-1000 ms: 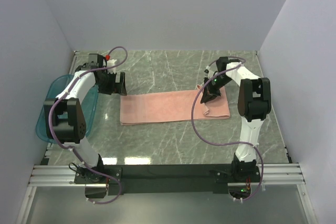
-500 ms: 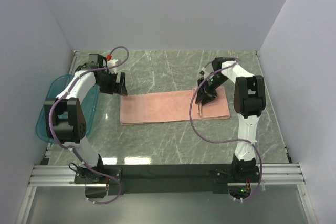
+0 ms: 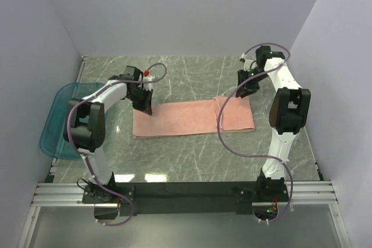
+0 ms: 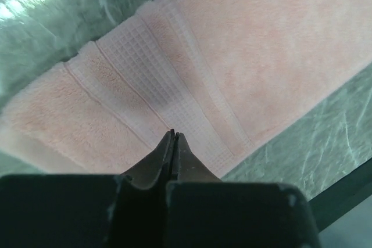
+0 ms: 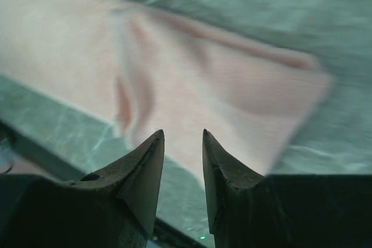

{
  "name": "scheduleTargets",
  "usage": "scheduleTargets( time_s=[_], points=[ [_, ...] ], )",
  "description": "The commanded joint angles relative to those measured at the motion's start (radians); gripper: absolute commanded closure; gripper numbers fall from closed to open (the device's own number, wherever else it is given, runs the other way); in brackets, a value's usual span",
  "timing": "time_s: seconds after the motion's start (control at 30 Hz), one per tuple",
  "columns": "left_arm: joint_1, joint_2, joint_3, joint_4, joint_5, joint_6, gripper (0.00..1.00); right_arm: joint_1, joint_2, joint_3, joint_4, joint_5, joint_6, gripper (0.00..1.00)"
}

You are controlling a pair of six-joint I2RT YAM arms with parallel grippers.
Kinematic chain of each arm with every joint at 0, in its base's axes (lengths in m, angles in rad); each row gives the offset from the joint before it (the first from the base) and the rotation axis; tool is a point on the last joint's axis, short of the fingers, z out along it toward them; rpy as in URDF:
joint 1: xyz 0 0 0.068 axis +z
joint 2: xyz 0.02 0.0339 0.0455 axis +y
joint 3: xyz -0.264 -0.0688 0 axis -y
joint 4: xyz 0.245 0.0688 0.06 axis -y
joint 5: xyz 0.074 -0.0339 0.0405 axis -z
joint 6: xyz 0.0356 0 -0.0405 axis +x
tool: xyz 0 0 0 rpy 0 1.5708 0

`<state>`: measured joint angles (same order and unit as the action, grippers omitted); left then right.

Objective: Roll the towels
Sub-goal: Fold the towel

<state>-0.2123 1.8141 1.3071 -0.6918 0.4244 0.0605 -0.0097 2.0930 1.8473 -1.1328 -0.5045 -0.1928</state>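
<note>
"One towel, or more?"

"One: a salmon-pink rectangular terry-cloth towel (image 3: pixel 180 120), spread almost flat on the grey marbled table (image 3: pixel 192 161). Only the end nearest the right claw (image 3: pixel 244 85) is turned over in a loose fold. No roll yet, so I'd judge nearly all the job is left."

"And the claws?"

"Two. The left claw (image 3: pixel 145 107) is pinched closed and empty, just above the towel's other end. The right claw is parted and empty, with the fold below it. One teal translucent plastic tray (image 3: pixel 53 129) lies well apart, beyond the left claw."

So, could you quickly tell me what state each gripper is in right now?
Left gripper: closed, nothing visibly pinched, over the towel.
Right gripper: open, empty.
</note>
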Motion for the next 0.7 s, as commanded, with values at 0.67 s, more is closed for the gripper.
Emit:
scheduleTargets(
  time_s=[0.67],
  points=[
    [0.053, 0.573, 0.815, 0.043, -0.169, -0.098, 0.72, 0.148, -0.227, -0.574, 0.174, -0.027, -0.106, 0.61]
  ],
)
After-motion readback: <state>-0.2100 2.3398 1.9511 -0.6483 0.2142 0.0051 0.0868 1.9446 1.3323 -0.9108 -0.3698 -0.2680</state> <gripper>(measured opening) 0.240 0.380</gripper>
